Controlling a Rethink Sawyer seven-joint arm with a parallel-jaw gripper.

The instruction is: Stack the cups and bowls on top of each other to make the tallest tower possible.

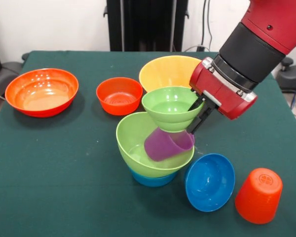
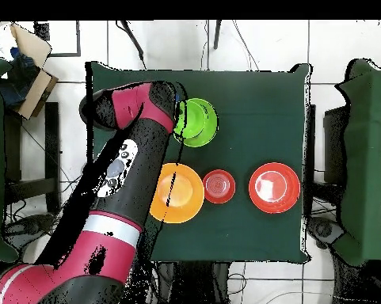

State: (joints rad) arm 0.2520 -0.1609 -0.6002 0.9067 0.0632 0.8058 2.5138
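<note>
The tower stands at the front middle: a light blue bowl [image 1: 153,179] at the base, with a large light green bowl [image 1: 133,140] nested on it and tilted. A purple cup [image 1: 167,144] lies on its side in that bowl. A smaller light green bowl [image 1: 170,106] is held over the purple cup; it also shows in the overhead view [image 2: 198,121]. My gripper [image 1: 191,118] straddles this bowl's right rim, one finger inside and one outside, shut on it. An orange-red cup [image 1: 259,195] stands upside down at the front right. The yellow cup is out of view.
A dark blue bowl [image 1: 209,181] leans on its side beside the tower. A yellow-orange bowl [image 1: 165,71] stands right behind the tower. A medium red-orange bowl [image 1: 119,95] and a large red-orange bowl [image 1: 42,92] stand to the left. My arm [image 2: 126,166] hides the overhead table's left.
</note>
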